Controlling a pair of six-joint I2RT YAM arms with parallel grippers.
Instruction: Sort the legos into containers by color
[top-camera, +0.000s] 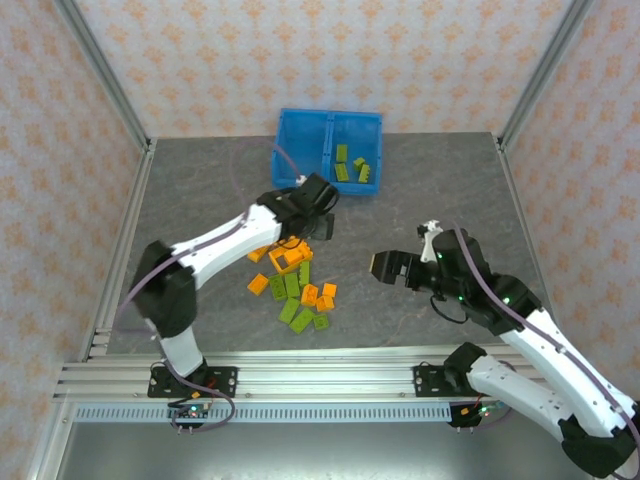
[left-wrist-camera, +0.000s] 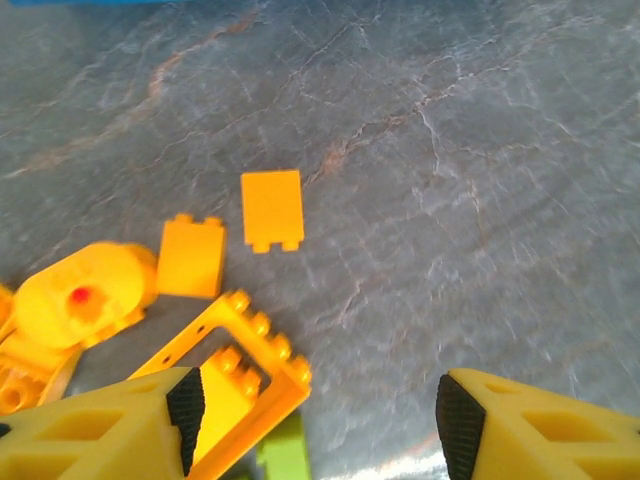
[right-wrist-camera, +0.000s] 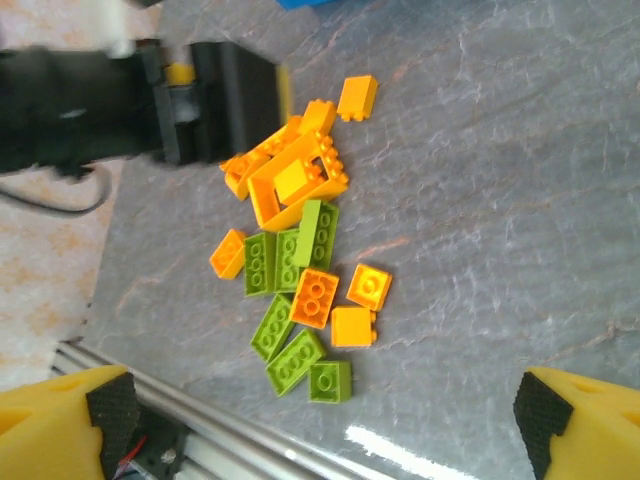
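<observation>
Top external first: find most of the legos (top-camera: 295, 285) heaped on the grey surface (top-camera: 200, 200) between the bin (top-camera: 300, 150) and the arm bases, nearer the bases, with orange and lime mixed, so not yet sorted. Count about four lime bricks (top-camera: 352, 166) lying in the bin's right compartment, and see none in the left. Judge the left side as meant for orange.

In the left wrist view, note the orange hollow frame (left-wrist-camera: 268, 338) lying flat with studs pointing sideways, skewed across the lower left, its long side running from lower left up toward the right, with a smaller orange brick nested inside. Just beyond it, spot a flat orange tile (left-wrist-camera: 272, 208) alone on bare stone, with its long axis pointing away from the camera and its notched end nearest.

Find the left end effector (left-wrist-camera: 320, 415) partly open and gripping nothing, hovering over the frame's corner at the heap's far edge. Probably placed there to take the orange pieces closest to the bin. Would likely need to straddle one wall of the frame, not its whole width.

Find the right end effector (right-wrist-camera: 322, 408) gaping and likewise empty, hanging off to the heap's right, well apart from the bricks; presumably parked there to leave the left arm room
</observation>
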